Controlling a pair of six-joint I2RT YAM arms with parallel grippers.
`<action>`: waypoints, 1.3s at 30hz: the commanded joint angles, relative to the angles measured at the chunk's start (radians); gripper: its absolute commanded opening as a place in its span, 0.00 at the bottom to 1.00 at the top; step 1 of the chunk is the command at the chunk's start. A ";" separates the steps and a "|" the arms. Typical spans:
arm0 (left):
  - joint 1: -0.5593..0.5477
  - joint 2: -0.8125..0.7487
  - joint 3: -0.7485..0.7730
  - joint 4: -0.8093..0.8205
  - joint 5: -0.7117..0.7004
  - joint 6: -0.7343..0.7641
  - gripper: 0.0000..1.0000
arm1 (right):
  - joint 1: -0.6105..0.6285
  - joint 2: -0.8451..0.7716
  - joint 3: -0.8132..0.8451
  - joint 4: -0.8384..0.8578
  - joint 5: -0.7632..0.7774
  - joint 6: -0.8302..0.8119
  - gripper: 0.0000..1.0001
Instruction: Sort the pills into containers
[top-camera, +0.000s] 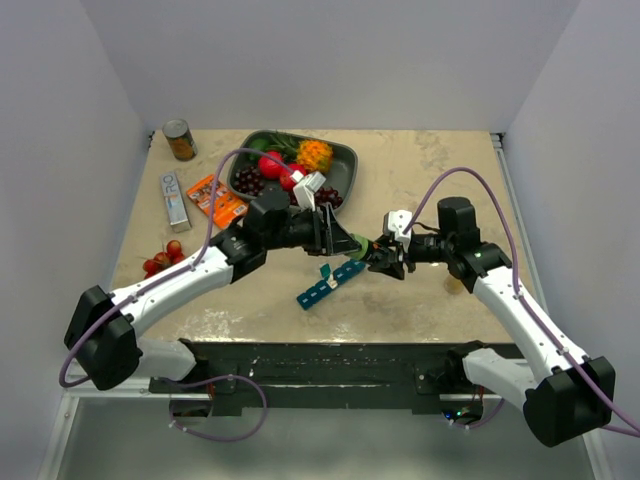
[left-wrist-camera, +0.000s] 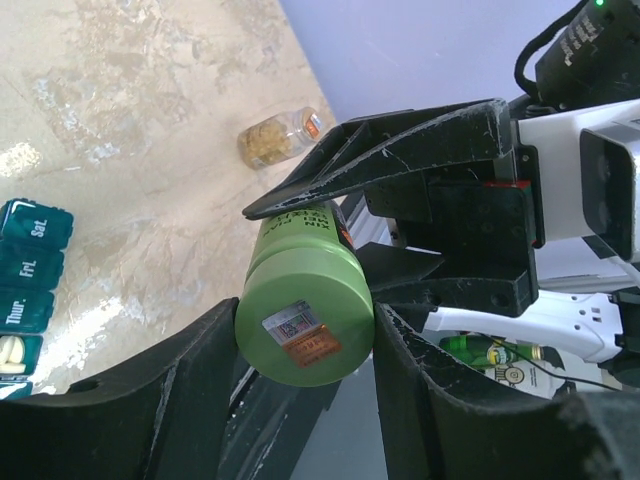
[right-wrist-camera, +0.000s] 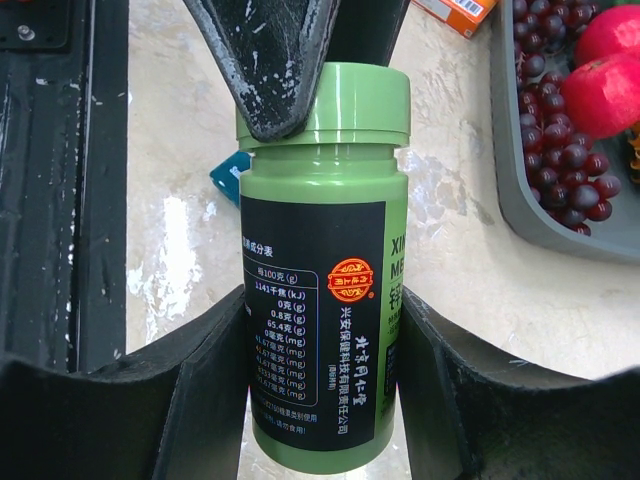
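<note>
Above the middle of the beige table (top-camera: 430, 190), both arms meet on one round green plastic pill bottle with a black label (right-wrist-camera: 325, 210), held tilted in the air between them. My right gripper (right-wrist-camera: 322, 315) is clenched on the labelled body. My left gripper (left-wrist-camera: 305, 320) is clamped on the wide green screw cap (right-wrist-camera: 365, 100) at the other end. I judge this to be the opening step: the cap is on, and nothing is being poured yet.

The narrow teal-blue plastic pill-organizer strip (top-camera: 328, 284) lies on the table just below and in front of the grippers, slanting toward the near edge. The next move calls for a twist of the cap against a firmly held body. After that I would tip the bottle carefully over a compartment – the cells are small and the bottle mouth looks wide.

From the left wrist I see only the strip's end at the frame edge: cells marked Sat., Fri. and Thur., and one below them holding pale oblong pills (left-wrist-camera: 12, 352). The rest is cut off. The bottle is opaque, so I cannot see what is inside. I also cannot tell whether the cap has loosened at all – a finger covers part of the seam. In the overhead view the grippers hide the strip's far end.
</note>
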 joint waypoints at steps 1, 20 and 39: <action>-0.015 0.040 0.098 -0.127 -0.033 0.081 0.01 | 0.010 -0.004 0.011 0.023 -0.040 0.006 0.00; -0.037 0.056 0.012 -0.003 0.171 0.376 0.02 | 0.007 0.003 0.027 0.030 -0.208 0.069 0.00; -0.037 -0.009 -0.023 -0.050 -0.042 0.627 0.42 | -0.002 -0.001 0.034 0.001 -0.252 0.043 0.00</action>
